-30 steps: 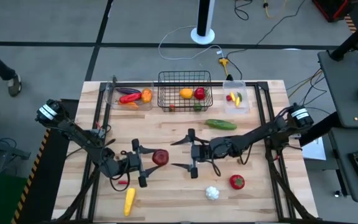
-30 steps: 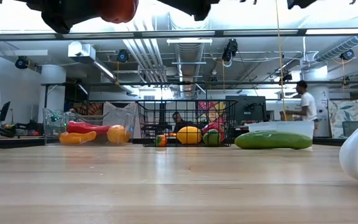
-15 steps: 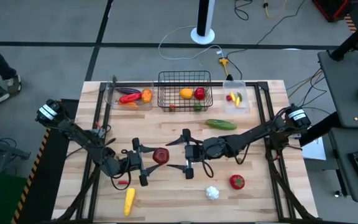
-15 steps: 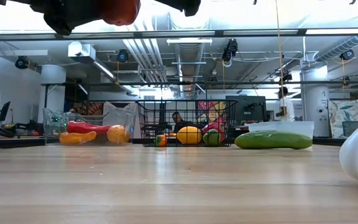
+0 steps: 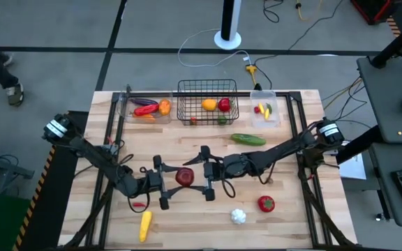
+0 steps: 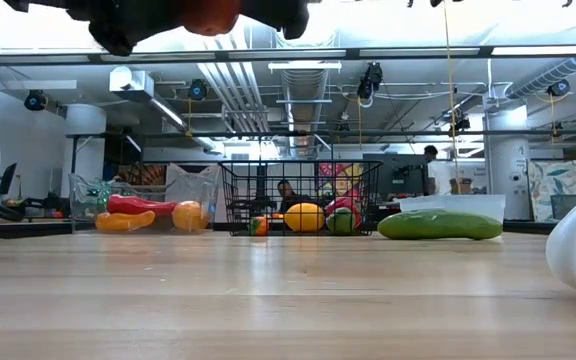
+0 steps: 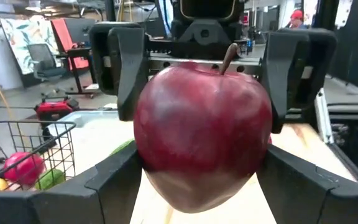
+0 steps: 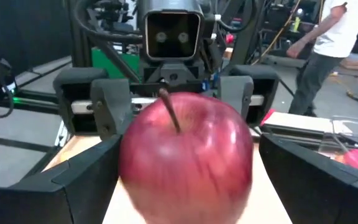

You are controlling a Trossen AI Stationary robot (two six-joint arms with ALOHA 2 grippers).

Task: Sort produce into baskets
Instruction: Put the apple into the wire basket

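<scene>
1. Handover of a red apple (image 5: 184,176) is the step in hand, by my reading: both grippers meet over mid-table, well short of the baskets.
2. The left gripper (image 5: 165,183) has its fingers set against the apple's sides and carries it clear of the table (image 5: 292,223).
3. The right gripper (image 5: 207,174) faces it with fingers spread wide on either side of the apple; the right wrist view shows a slight gap on one side, so it holds nothing yet.
4. Next move, as a judgement: the right fingers must close squarely on the apple before the left ones let go, or the round fruit may drop.
5. The black wire basket (image 5: 208,111), already holding round fruit, stands at the far edge, between the wide clear bin (image 5: 145,108) and the small clear bin (image 5: 265,110).
6. A cucumber (image 5: 248,139), garlic (image 5: 238,216), tomato (image 5: 266,203) and corn (image 5: 145,224) lie unsorted.
7. No brand, label or writing is legible in any view.
</scene>
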